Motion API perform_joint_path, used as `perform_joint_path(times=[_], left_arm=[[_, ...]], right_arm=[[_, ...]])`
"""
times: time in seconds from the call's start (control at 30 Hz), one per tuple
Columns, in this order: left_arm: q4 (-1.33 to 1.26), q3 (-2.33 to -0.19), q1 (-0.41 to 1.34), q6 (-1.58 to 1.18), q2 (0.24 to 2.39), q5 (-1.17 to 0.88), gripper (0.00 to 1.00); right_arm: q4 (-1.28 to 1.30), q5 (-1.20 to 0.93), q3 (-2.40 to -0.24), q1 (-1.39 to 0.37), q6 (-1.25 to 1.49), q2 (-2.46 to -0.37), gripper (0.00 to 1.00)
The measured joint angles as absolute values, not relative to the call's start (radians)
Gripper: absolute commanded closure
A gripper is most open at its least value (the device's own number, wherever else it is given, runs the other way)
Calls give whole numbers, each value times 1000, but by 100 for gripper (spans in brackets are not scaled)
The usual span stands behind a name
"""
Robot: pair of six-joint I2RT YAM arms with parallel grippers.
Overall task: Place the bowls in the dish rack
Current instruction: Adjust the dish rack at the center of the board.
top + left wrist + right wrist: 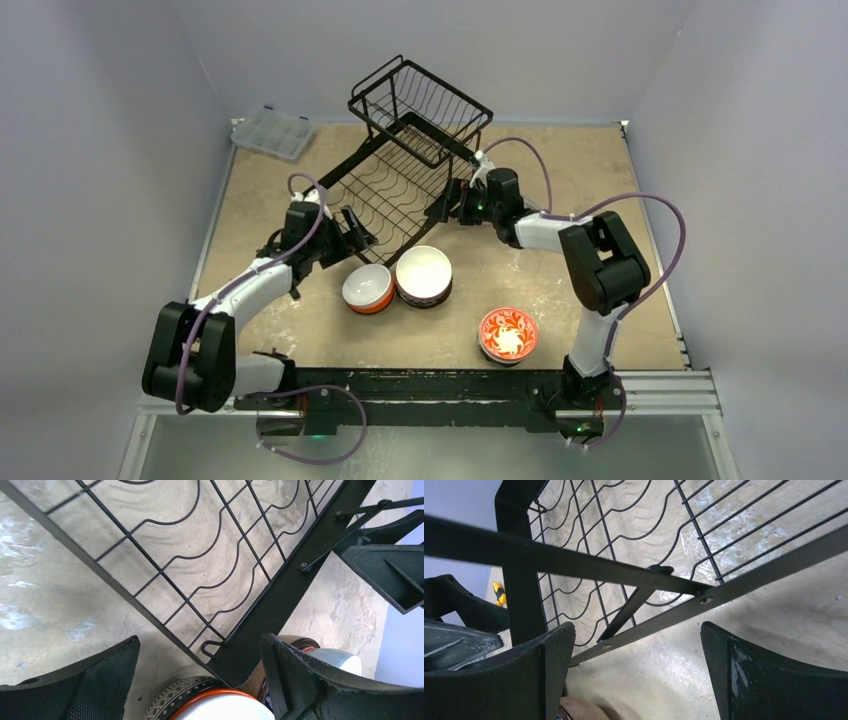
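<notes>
- Three bowls are sitting on the tabletop (610, 170): orange bowl (368, 288), white bowl (424, 272), red bowl (508, 334).
- One rack (408, 175) is standing farther back.
- Left jaws and right jaws are gaping, empty.

On the tan worktop (600, 180) you will find the black wire dish rack (400, 190) at centre rear, a clear compartment box (272, 131) in the far-left corner, an orange bowl (367, 287) touching a white-lined bowl (424, 275) near the rack, and a red floral bowl (508, 334) front right.
</notes>
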State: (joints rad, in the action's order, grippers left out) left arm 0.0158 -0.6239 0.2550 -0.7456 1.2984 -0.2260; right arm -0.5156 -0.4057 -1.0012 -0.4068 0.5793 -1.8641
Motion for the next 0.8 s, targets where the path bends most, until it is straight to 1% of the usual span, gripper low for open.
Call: perform_joint_path(times=[0.13, 0.3, 0.37, 0.5, 0.53, 0.63, 0.7, 0.8], left_arm=[[42, -631, 215, -734, 1276, -237, 12], [59, -646, 196, -715, 1269, -241, 12], [67, -651, 194, -713, 1267, -242, 12], [82, -654, 183, -711, 1257, -239, 13], [89, -657, 180, -710, 1255, -238, 13], [98, -666, 168, -705, 1251, -233, 13], [99, -670, 157, -696, 1250, -231, 13], [99, -674, 144, -691, 1249, -228, 13]], right_arm=[[-532, -406, -1028, -425, 613, -1907, 4], [-495, -342, -1066, -443, 640, -1944, 9], [-473, -302, -1078, -448, 643, -1951, 15], [-439, -243, -1105, -459, 630, -1966, 34], [-430, -232, -1109, -461, 628, -1966, 37], [-404, -197, -1132, -469, 633, -1966, 51], [-387, -160, -1155, -474, 618, -1966, 55], [-355, -112, -1187, -483, 572, -1967, 55]])
